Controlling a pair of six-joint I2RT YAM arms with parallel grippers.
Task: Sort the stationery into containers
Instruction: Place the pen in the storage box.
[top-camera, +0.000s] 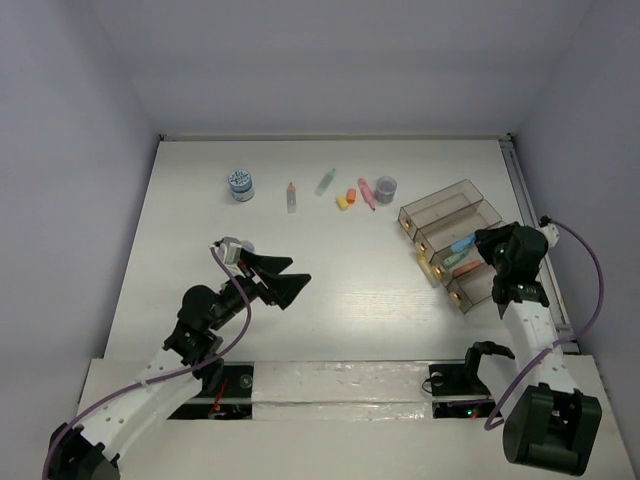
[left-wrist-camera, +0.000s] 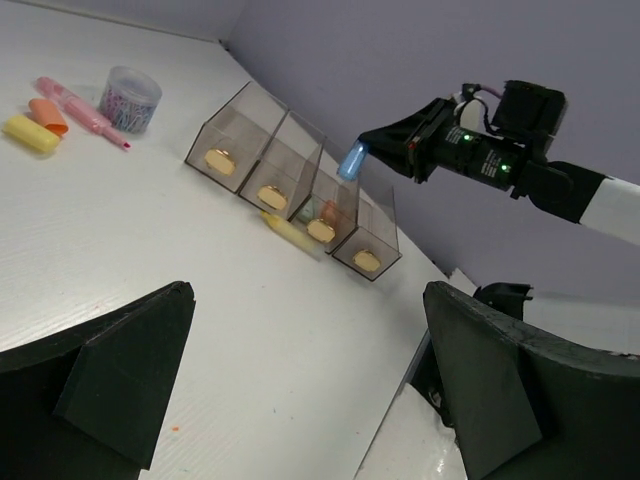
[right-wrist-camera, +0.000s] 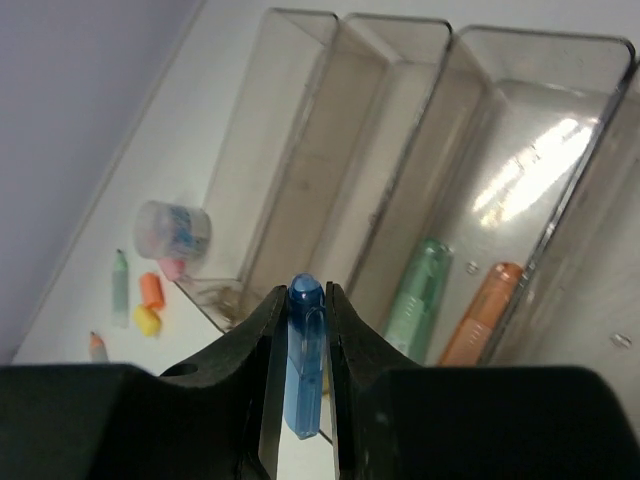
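My right gripper (right-wrist-camera: 303, 292) is shut on a blue pen (right-wrist-camera: 305, 350) and holds it above the smoky-brown containers tray (right-wrist-camera: 400, 120). A green pen (right-wrist-camera: 420, 295) and an orange pen (right-wrist-camera: 480, 315) lie in one compartment. From above, the right gripper (top-camera: 472, 246) hovers over the tray (top-camera: 445, 200) with the blue pen (top-camera: 462, 243). My left gripper (top-camera: 297, 272) stands wide open over bare table, holding nothing. Loose stationery lies at the back: a blue-white tub (top-camera: 241, 185), an orange-tipped pen (top-camera: 291, 196), a green pen (top-camera: 326, 181), two erasers (top-camera: 347, 199), a pink pen (top-camera: 367, 193), a purple tub (top-camera: 386, 187).
A yellow pen (left-wrist-camera: 290, 230) lies on the table against the tray's front. A metal rail (top-camera: 530, 230) runs along the table's right edge, close behind the tray. Grey walls enclose the back and sides. A white taped strip (top-camera: 340, 385) covers the near edge.
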